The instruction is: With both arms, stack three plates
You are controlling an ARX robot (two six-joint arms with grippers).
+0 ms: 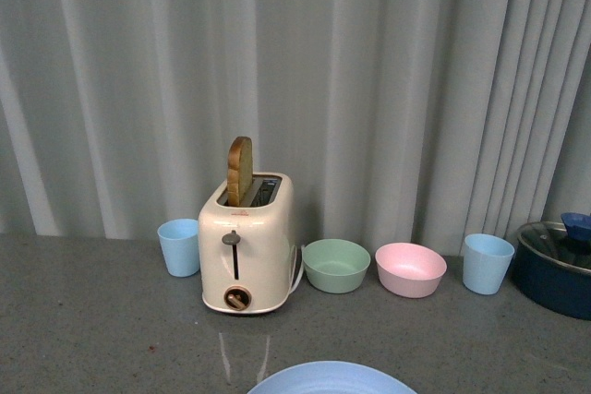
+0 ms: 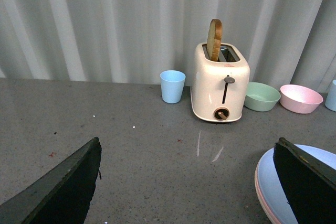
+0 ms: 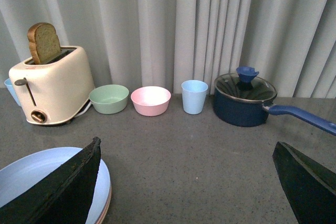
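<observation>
Left hand [image 2: 186, 182]: spread wide, holding nothing, low over the surface [image 2: 131, 145].
Right hand [image 3: 186, 182]: spread wide, holding nothing.
Plates [image 2: 273, 192]: stacked between the two hands, blue on top, a pink rim showing under it; a third cannot be told.
Toaster [image 1: 247, 244]: beyond the plates, bread [image 1: 240, 171] standing in it.

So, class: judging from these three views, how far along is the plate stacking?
Looks nearly or fully done: the light blue plate lies on top of a stack, with a pink rim showing under it. A cream plate cannot be made out, so the third is unconfirmed. Nothing is in hand: the left end effector and right end effector are open and empty.
</observation>
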